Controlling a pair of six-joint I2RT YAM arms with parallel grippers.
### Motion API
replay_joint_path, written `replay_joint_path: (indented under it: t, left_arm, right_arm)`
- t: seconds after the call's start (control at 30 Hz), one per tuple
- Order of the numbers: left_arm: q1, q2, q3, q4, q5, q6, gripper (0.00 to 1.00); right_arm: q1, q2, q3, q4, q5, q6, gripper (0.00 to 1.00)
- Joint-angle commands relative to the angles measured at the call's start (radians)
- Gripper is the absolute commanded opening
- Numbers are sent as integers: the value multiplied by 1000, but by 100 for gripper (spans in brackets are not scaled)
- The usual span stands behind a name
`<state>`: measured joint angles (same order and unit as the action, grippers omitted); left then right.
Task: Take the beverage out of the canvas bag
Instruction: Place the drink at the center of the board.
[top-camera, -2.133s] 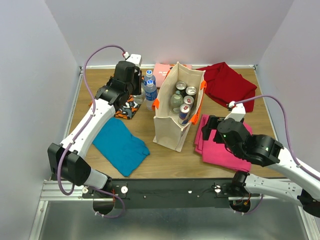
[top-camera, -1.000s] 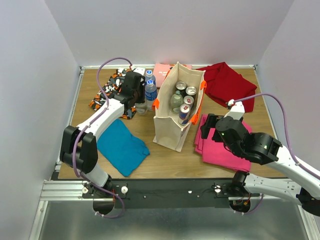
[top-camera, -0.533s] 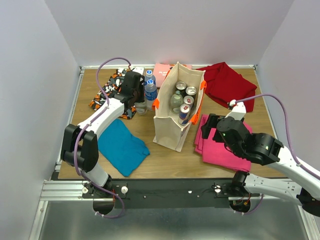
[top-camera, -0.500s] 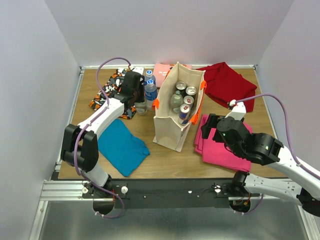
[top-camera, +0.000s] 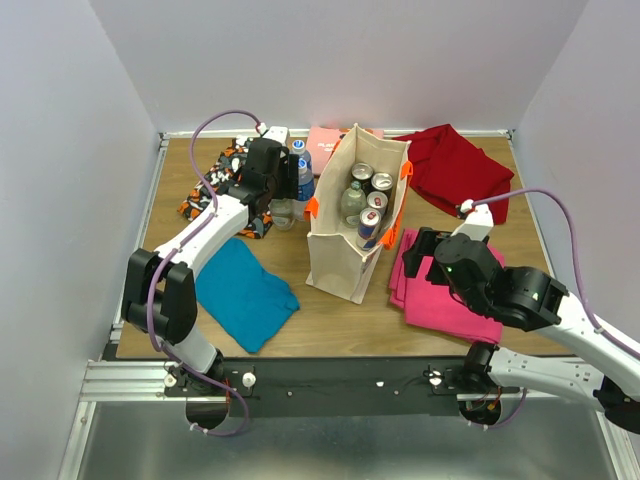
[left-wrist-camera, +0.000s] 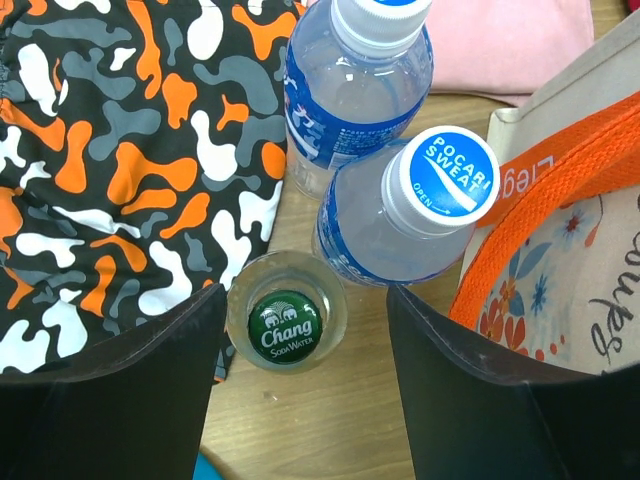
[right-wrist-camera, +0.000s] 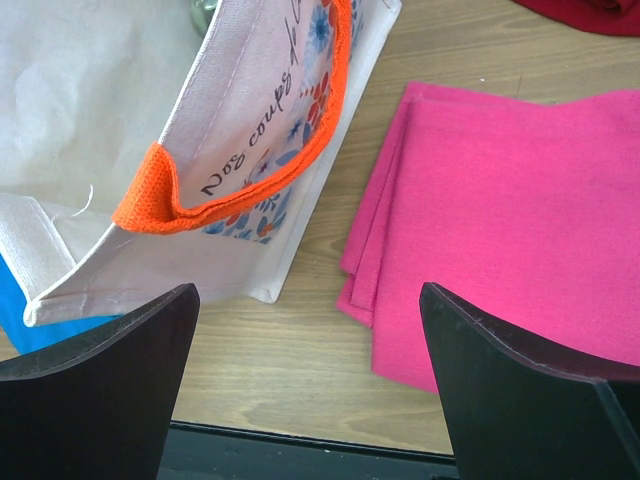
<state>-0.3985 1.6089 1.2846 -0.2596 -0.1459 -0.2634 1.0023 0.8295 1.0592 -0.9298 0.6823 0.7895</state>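
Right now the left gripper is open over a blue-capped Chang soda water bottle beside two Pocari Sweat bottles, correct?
No: the Chang soda water bottle has a green cap, per the left wrist view. The left gripper is open over it, beside two Pocari Sweat bottles.

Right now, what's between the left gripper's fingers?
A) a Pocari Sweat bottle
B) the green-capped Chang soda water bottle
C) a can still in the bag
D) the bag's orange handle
B: in the left wrist view the Chang bottle stands upright on the table between the fingers of the left gripper, whose jaws are spread wider than the bottle.
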Motion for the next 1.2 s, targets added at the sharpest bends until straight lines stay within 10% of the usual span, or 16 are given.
replay_joint_path:
  t: [0.0, 1.17]
  left_arm:
    - [4, -20, 28, 16, -24, -5, 74]
    - [3, -260, 93, -151, 98, 15, 99]
  right_arm:
    - [5, -13, -1, -24, 13, 24, 100]
    - [4, -110, -47, 31, -47, 108, 100]
